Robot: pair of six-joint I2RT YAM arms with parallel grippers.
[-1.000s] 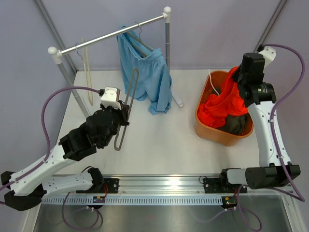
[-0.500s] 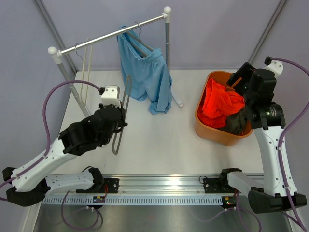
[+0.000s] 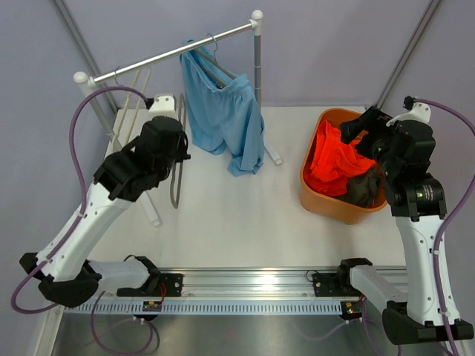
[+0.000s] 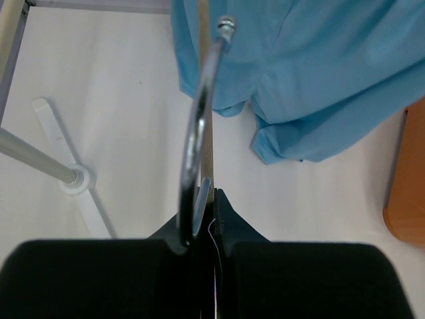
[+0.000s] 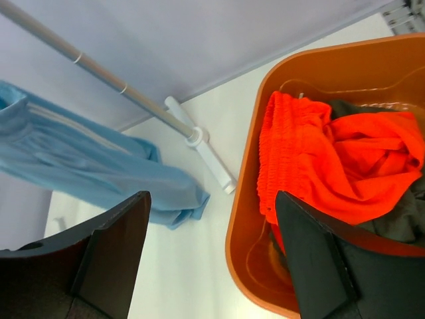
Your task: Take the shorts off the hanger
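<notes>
The light blue shorts (image 3: 223,119) hang from a hanger on the rail (image 3: 159,58); they also show in the left wrist view (image 4: 305,73) and the right wrist view (image 5: 99,166). My left gripper (image 3: 175,142) is shut on a bare hanger (image 3: 177,174), its metal hook (image 4: 198,119) sticking out past the fingers, just left of the blue shorts. The orange shorts (image 3: 335,157) and dark olive shorts (image 3: 365,190) lie in the orange basket (image 3: 312,196). My right gripper (image 5: 212,252) is open and empty above the basket's left rim (image 5: 242,199), with the orange shorts (image 5: 332,159) beside its right finger.
A pale empty hanger (image 3: 138,100) hangs at the rail's left end. The rack's white feet (image 4: 76,183) (image 5: 206,156) rest on the table under the rail. A clear hanger lies in the basket under the shorts.
My left arm has lifted the bare hanger up and back toward the rail. My right gripper has drawn away from the orange shorts, which have settled lower in the basket.
</notes>
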